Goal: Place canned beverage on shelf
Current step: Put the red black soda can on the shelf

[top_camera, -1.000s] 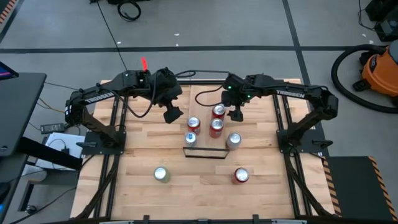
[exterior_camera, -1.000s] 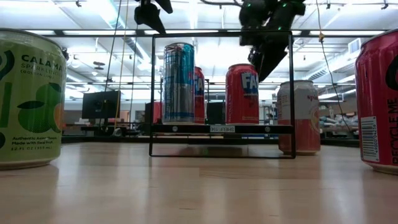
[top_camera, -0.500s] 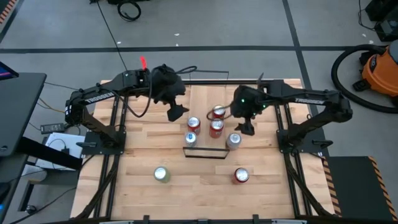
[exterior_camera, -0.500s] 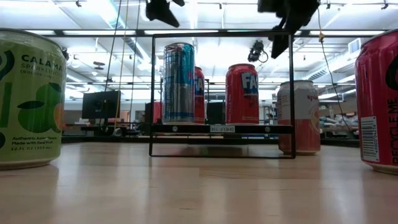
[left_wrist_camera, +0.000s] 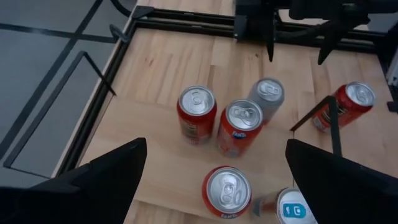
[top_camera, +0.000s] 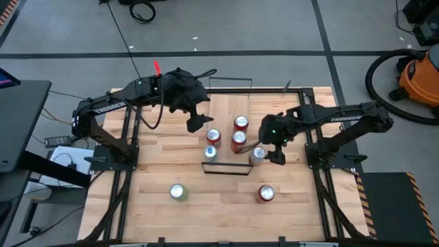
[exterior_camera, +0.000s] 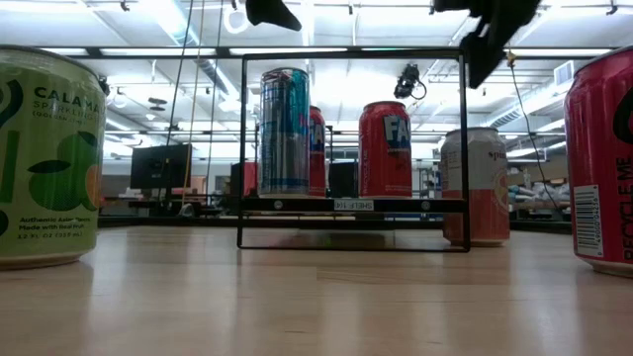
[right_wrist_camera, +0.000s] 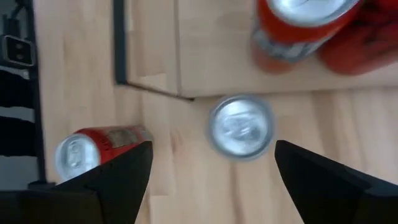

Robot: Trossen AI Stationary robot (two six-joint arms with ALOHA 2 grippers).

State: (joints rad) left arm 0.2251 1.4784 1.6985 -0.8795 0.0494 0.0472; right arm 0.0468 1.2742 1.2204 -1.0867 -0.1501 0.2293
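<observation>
The shelf (exterior_camera: 352, 205) is a low wood board in a black wire frame, mid-table. On it stand a blue-and-silver can (exterior_camera: 285, 131) and a red can (exterior_camera: 385, 148). A pink can with a silver top (top_camera: 258, 154) (right_wrist_camera: 240, 127) stands on the table just right of the shelf. My right gripper (top_camera: 274, 154) (right_wrist_camera: 211, 180) hangs open above this can, touching nothing. Over the far left of the can group, my left gripper (top_camera: 199, 123) (left_wrist_camera: 216, 149) is raised and open. A green can (top_camera: 178, 192) and a red can (top_camera: 265, 194) stand nearer the front edge.
Two more red cans (top_camera: 241, 123) (top_camera: 214, 136) stand behind the shelf's front cans. The shelf's upright wire rails (exterior_camera: 463, 148) rise close to the pink can. Bare tabletop (top_camera: 219, 206) lies between the green can and the near red can. An orange vacuum (top_camera: 418, 75) stands on the floor.
My right gripper has swung from above the far red cans toward the table's near and right edges, turning as it went, and now hangs over the pink can beside the shelf. My left gripper has tipped upward a little and stays open. No can has moved.
</observation>
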